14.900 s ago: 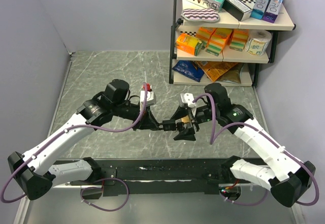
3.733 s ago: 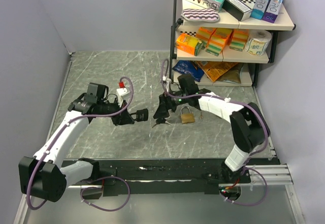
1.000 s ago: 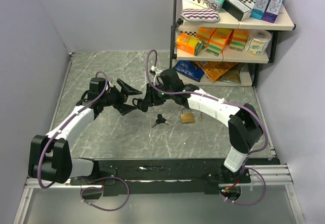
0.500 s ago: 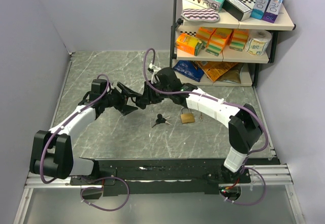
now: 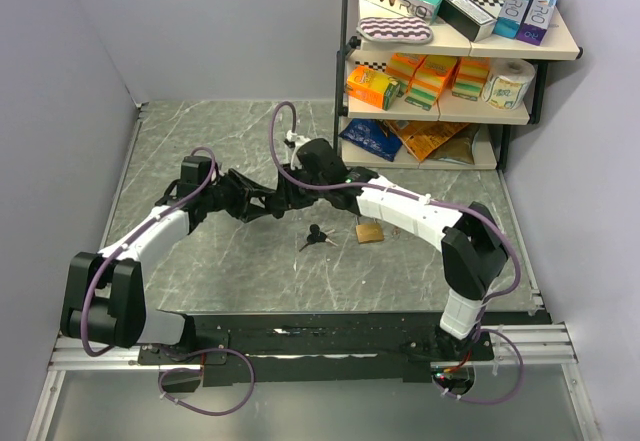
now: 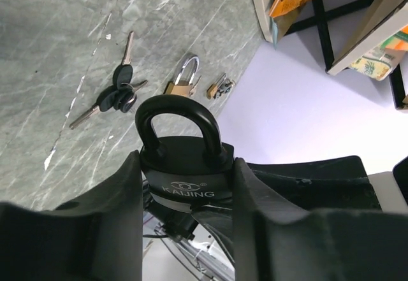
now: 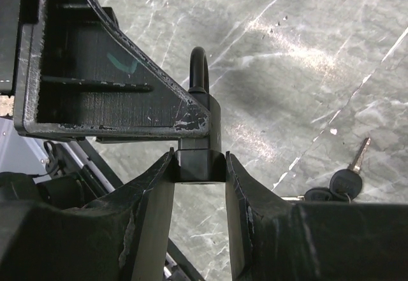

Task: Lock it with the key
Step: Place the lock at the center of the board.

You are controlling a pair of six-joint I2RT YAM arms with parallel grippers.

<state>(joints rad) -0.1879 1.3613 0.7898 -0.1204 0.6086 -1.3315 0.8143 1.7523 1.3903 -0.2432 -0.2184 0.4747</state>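
Note:
A black padlock (image 6: 183, 157) with its shackle closed hangs above the table between both grippers. My left gripper (image 6: 186, 169) presses its narrow sides, with both fingers touching the body. My right gripper (image 7: 199, 166) is shut on the padlock's (image 7: 199, 161) lower end, and a left finger (image 7: 115, 96) crosses just above. From the top view the two grippers meet at the padlock (image 5: 268, 202) left of centre. A bunch of black-headed keys (image 5: 318, 237) lies on the table, apart from both grippers. The bunch (image 6: 118, 93) shows again in the left wrist view.
A brass padlock (image 5: 369, 231) lies right of the keys, with a small brass key bunch (image 6: 217, 86) beside it. A stocked shelf unit (image 5: 450, 61) stands at the back right. Grey walls bound the table on the left and behind.
My left gripper has moved left and its jaws have come in onto the black padlock. My right arm has carried the padlock a little to the left to meet it.

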